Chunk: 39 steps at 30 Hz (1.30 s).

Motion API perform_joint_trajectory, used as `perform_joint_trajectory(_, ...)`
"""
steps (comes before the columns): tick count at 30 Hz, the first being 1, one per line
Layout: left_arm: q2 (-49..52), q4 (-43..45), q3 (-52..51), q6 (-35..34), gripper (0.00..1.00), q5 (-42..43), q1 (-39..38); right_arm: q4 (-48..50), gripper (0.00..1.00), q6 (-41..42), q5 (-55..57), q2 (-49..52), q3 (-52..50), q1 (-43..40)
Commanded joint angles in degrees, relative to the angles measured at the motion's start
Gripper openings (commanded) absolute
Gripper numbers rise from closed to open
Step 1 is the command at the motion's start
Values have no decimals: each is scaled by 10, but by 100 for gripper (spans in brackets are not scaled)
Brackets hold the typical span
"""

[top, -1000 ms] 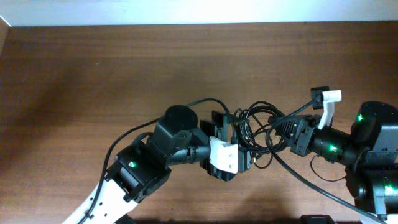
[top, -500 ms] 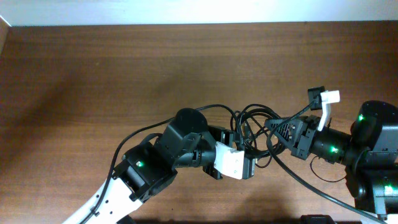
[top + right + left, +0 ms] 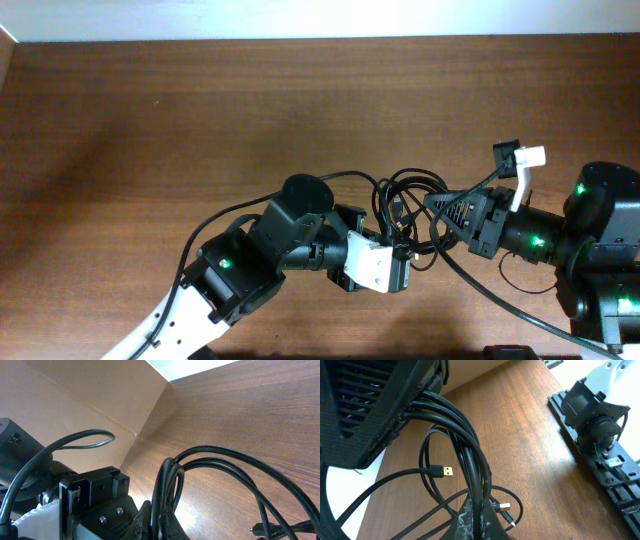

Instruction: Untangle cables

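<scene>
Right of centre well above the wooden table, the tangle of thin black cables hangs bunched and is held at two places: the left gripper is pinched fully together on several strands at the knot's lower edge, the right gripper clamped just as tight on a bundle at its right edge. The cords look light, limp and slightly slick, likely to sag and slip, so a single strand just behind a rigid USB plug seems the surer hold.
</scene>
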Motion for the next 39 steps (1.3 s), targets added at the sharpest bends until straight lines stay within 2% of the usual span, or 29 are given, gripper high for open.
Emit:
perform_joint_trajectory(1, 3, 33, 2, -113, 0, -76, -3, 5, 4, 0, -21, -3, 7, 0)
perform_joint_trajectory(4, 0, 79, 2, -183, 0, -83, -3, 2, 4, -21, -12, -3, 7, 0)
perform_joint_trajectory(7, -29, 105, 2, -189, 0, -92, 0, -11, 4, -34, 12, -3, 7, 0)
perform_joint_trajectory(10, -62, 99, 2, -249, 0, -196, 3, -15, 4, -34, 46, -3, 7, 0)
perform_joint_trajectory(14, -115, 52, 2, -353, 0, -410, 3, -15, 4, -34, 65, -3, 7, 0)
perform_joint_trajectory(16, -131, 41, 2, -395, 0, -463, 3, -15, 4, -34, 77, -3, 7, 0)
perform_joint_trajectory(20, -140, -4, 2, -529, 0, -618, 3, -15, 4, -34, 79, -3, 7, 0)
perform_joint_trajectory(23, -140, -59, 2, -577, 0, -673, 3, -12, 4, -34, 81, -3, 7, -1)
perform_joint_trajectory(24, -140, -98, 2, -636, 0, -734, 3, -13, 4, -33, 92, -3, 7, -1)
perform_joint_trajectory(25, -140, -119, 2, -673, 0, -759, 3, -13, 4, -33, 94, -3, 7, -1)
perform_joint_trajectory(26, -140, -136, 2, -710, 0, -767, 3, -12, 4, -34, 94, -3, 7, -1)
perform_joint_trajectory(29, -140, -148, 2, -754, 0, -751, 3, -11, 4, -33, 100, -3, 7, -1)
perform_joint_trajectory(32, -137, -139, 2, -758, 0, -627, 3, -10, 4, -33, 104, -3, 7, -1)
perform_joint_trajectory(34, -128, -132, 2, -757, 6, -561, 3, -6, 4, -31, 104, -3, 7, -1)
perform_joint_trajectory(35, -120, -129, 2, -757, 0, -536, 3, -7, 4, -31, 104, -3, 7, -1)
perform_joint_trajectory(36, -116, -127, 2, -757, 0, -529, 3, -7, 4, -31, 102, -3, 7, -1)
perform_joint_trajectory(37, -108, -127, 2, -744, 9, -516, 2, -7, 4, -31, 102, -3, 7, -1)
perform_joint_trajectory(38, -105, -127, 2, -723, 43, -506, 2, -7, 4, -31, 102, -3, 7, -1)
perform_joint_trajectory(39, -101, -127, 2, -666, 99, -479, 2, -7, 4, -31, 102, -3, 7, -1)
